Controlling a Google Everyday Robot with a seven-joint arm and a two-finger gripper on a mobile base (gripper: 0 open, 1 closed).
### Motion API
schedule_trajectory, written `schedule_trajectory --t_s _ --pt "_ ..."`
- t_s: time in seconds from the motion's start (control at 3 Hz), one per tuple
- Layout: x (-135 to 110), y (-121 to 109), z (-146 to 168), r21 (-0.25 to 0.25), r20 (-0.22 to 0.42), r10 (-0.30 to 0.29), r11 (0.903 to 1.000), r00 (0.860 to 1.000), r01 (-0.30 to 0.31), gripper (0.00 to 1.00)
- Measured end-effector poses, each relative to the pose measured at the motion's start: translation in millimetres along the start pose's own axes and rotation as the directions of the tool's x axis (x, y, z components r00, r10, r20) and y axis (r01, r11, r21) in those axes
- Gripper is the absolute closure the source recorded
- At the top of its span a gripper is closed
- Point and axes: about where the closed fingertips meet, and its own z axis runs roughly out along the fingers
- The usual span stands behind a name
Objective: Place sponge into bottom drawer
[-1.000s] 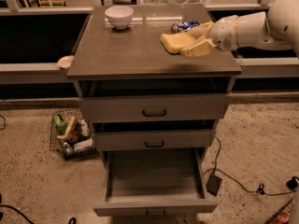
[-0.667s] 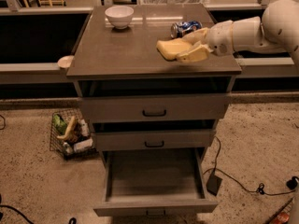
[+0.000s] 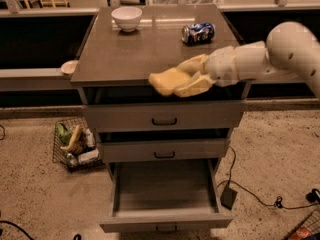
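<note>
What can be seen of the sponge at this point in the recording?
The sponge is a pale yellow block with rounded edges and looks like soft foam. It lies roughly flat at the front edge of the cabinet top, slightly overhanging it. The pictures do not show whether it rests on the surface or is just above it. The gripper, reaching in from the right, is closed on its right end. The bottom drawer stands pulled open far below, and the sponge is not in it yet.
</note>
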Motion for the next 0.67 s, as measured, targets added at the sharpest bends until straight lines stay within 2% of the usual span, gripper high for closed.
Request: schedule_trajectory --t_s 0.33,0.67 --pt "29.0 74.7 32.6 -0.099 -0.005 0.098 0.9902 0.995 -0.098 1.0" --pt "28.2 73.9 32.4 -0.098 -0.004 0.097 0.9904 0.995 -0.097 1.0"
